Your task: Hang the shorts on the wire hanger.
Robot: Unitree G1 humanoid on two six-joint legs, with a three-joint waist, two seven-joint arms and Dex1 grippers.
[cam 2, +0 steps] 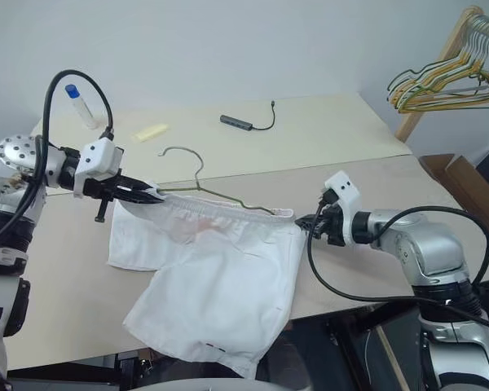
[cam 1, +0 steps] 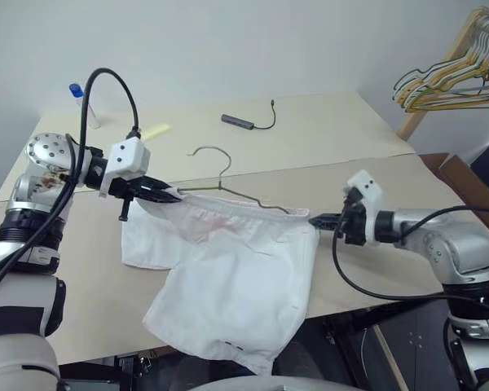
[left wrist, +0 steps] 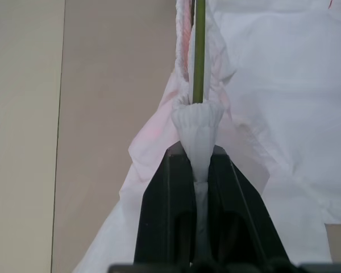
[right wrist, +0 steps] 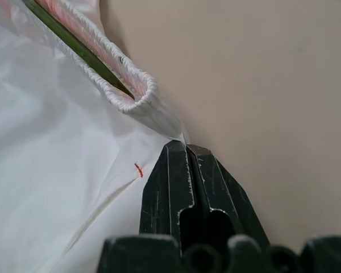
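Observation:
The white shorts [cam 1: 228, 277] hang stretched by the waistband between my two grippers, with the legs drooping onto the table and over its front edge. A faint pink mark shows near the waist. The wire hanger [cam 1: 216, 155] runs inside the waistband, its hook rising above the cloth. My left gripper [cam 1: 167, 195] is shut on the left end of the gathered waistband [left wrist: 197, 116], and the hanger's wire [left wrist: 199, 51] comes out just past its fingertips. My right gripper [cam 1: 316, 220] is shut on the cloth at the right end, next to the waistband loop [right wrist: 139, 99].
The beige table [cam 1: 342, 138] carries a dark adapter with a cable [cam 1: 238, 121], a yellow note [cam 1: 156, 130] and a blue-capped bottle [cam 1: 85, 104] at the back. A wooden rack with bunched hangers [cam 1: 448, 81] stands at the far right, above a cardboard box [cam 1: 464, 183].

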